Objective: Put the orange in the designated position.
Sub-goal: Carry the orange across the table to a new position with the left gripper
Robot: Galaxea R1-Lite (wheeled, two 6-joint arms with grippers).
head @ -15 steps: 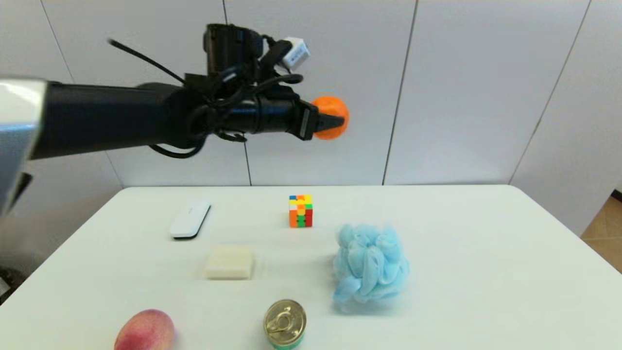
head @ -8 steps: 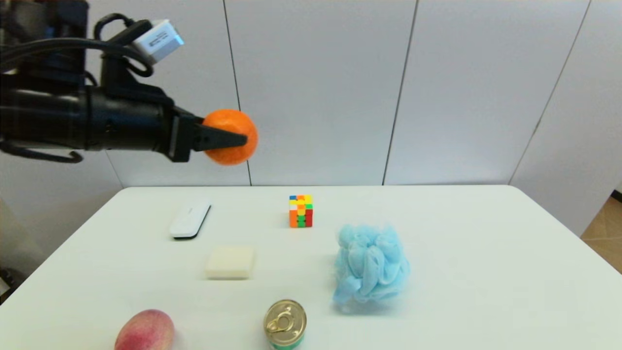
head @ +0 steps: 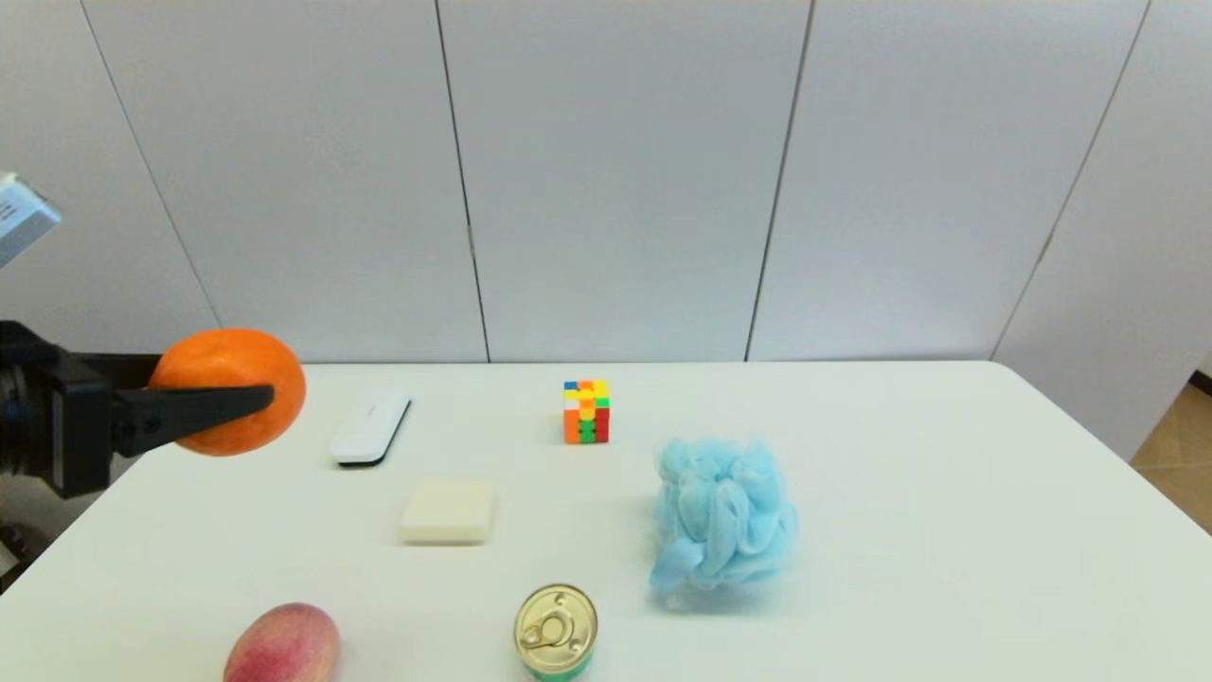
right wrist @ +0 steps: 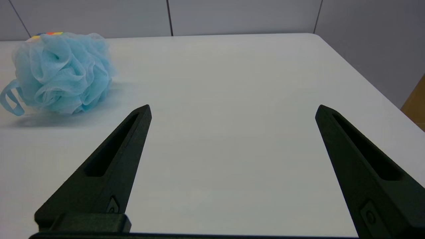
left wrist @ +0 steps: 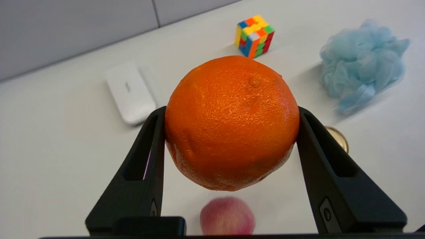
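Head view: left gripper (head: 256, 403) clamped on orange (head: 230, 390), mid-left of frame, above table (head: 947, 530). Lower slowly onto bare white near remote (head: 370, 428), then release gently. Right gripper (right wrist: 232, 109) parked, fingers apart.

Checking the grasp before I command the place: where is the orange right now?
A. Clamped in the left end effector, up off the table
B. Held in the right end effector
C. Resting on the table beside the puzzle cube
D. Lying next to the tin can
A: the orange sits clamped between the fingers of the left end effector with the white table below it, while the right end effector is open and holds nothing.
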